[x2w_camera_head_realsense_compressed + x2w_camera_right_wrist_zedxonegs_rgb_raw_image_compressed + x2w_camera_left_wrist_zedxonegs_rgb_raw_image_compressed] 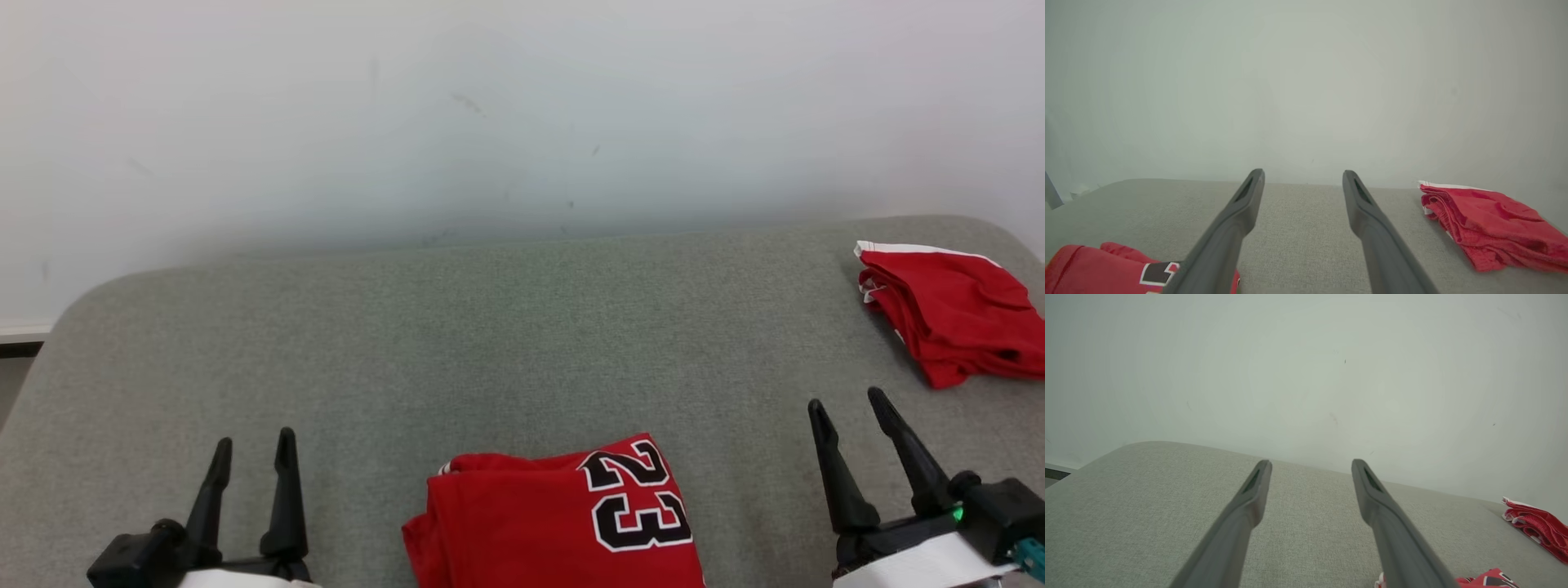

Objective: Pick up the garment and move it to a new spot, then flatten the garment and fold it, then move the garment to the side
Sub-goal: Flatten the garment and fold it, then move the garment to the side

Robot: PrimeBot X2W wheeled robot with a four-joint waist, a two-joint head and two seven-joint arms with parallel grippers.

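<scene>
Bench (490, 327): we see a grey, cloth-covered top with rounded far corners, its far edge meeting a pale wall (490, 106).
Jersey (555, 523): a red garment bearing a black "23" outlined in white; it lies folded at the near middle of the bench, between the two grippers and touching neither. Its near part is cut off by the lower edge of the head view.
Red shorts (951, 314): we take this second red garment with white trim to be shorts; it lies bunched and folded at the far right of the bench, well apart from the jersey.
Left gripper (254, 441): at the near left, above the bench, fingers apart and holding nothing; bare cloth lies beyond the tips.
Right gripper (847, 402): at the near right, fingers likewise spread and empty, the red shorts lying just beyond and to the right of the tips.
Wrist views: each shows its own gripper (1311, 462) (1303, 172) with an open gap, the jersey (1094, 269) low at the edge and the shorts (1490, 226) to the right.
</scene>
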